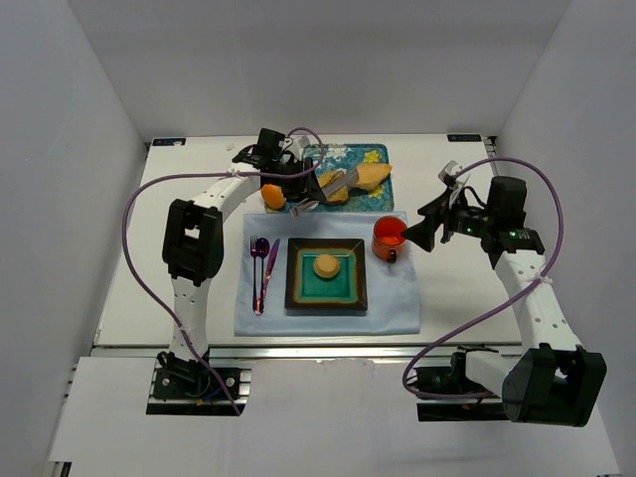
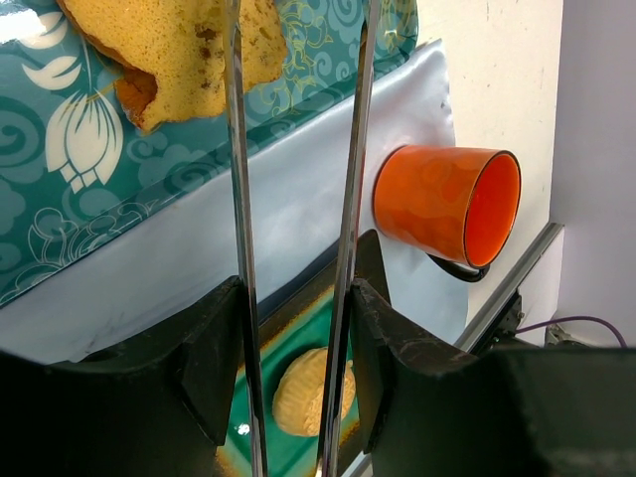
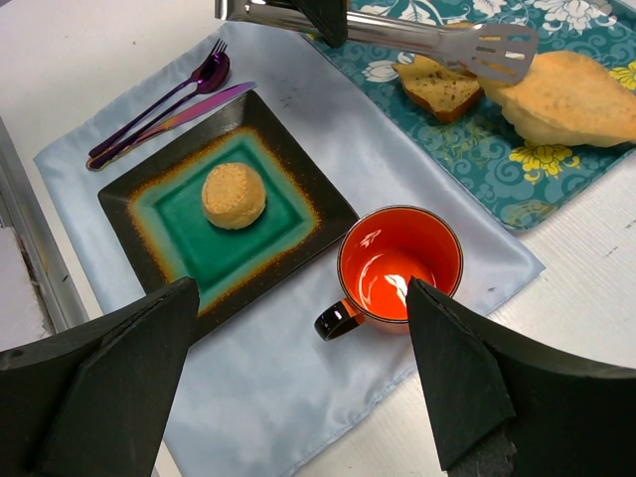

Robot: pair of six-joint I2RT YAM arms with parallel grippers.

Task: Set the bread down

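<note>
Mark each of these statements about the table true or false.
1. A round bun sits on the square plate. True.
2. The orange mug lies tipped over. False: the mug stands upright on the placemat.
3. The left pincer holds metal tongs over the patterned tray. True.
4. The right pincer grips the mug's handle. False: the right pincer is open, empty and clear of the mug.
5. The cutlery lies between plate and mug. False: the fork and knife lie on the plate's side away from the mug.
</note>
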